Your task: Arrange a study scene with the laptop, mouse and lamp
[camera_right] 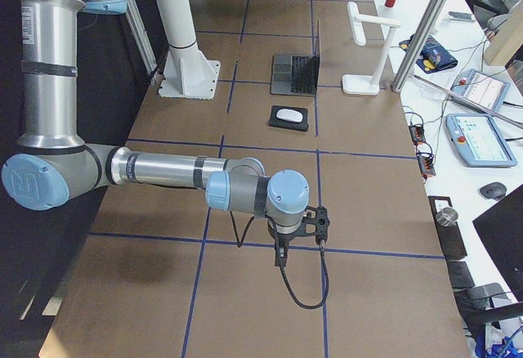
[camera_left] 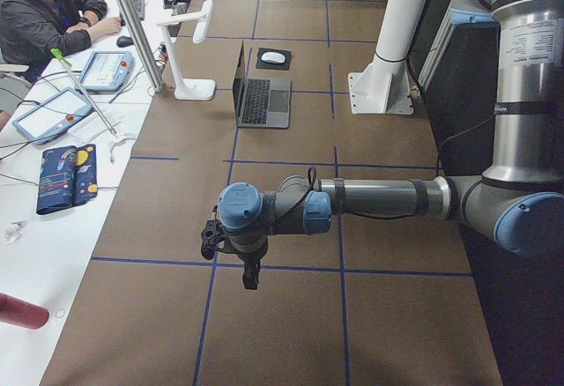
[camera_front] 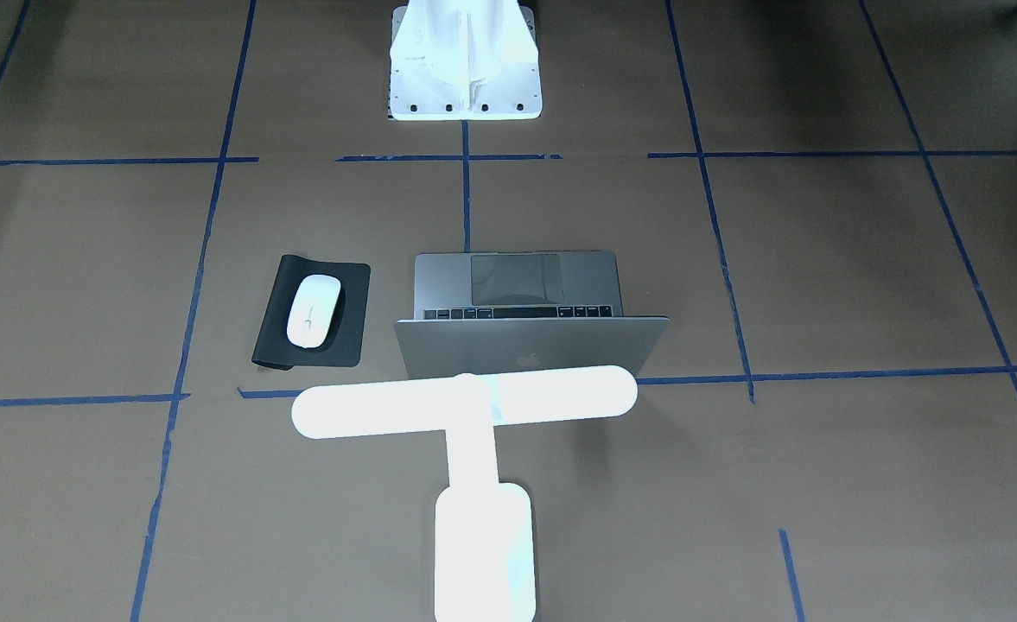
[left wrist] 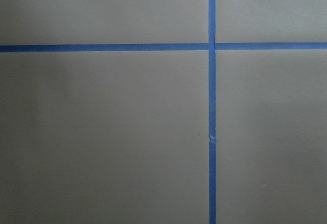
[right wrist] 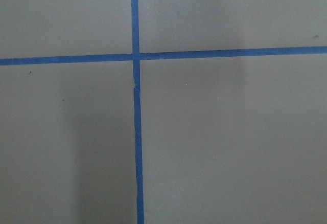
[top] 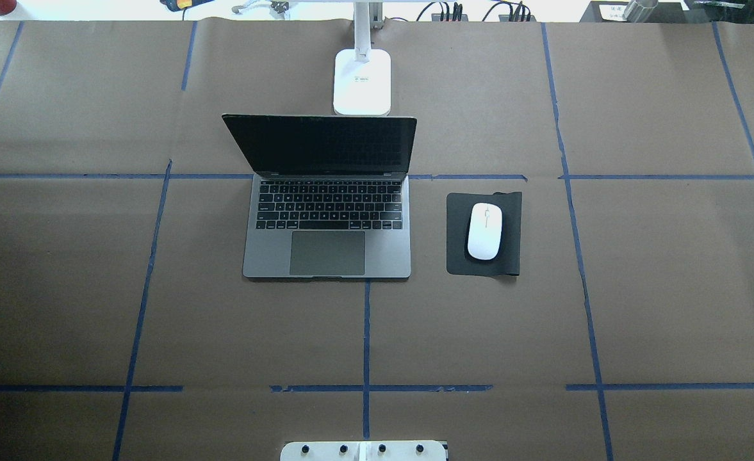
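Note:
The laptop (top: 325,253) stands open at the table's middle, its lid (camera_front: 530,350) up and its screen dark. The white mouse (top: 483,230) lies on a black mat (top: 457,256) to the laptop's right in the overhead view; it also shows in the front-facing view (camera_front: 313,309). The white lamp (camera_front: 465,402) stands behind the laptop, its base (top: 362,80) at the far edge. My left gripper (camera_left: 251,276) and right gripper (camera_right: 280,253) hang over bare table at either end, far from these things. I cannot tell whether they are open or shut.
The table is covered in brown paper with a grid of blue tape (top: 366,333). The white bolted pedestal (camera_front: 465,86) stands at the robot's side. Operators' desks with tablets (camera_left: 106,69) and a seated person (camera_left: 44,11) line the far edge. Both wrist views show only paper and tape.

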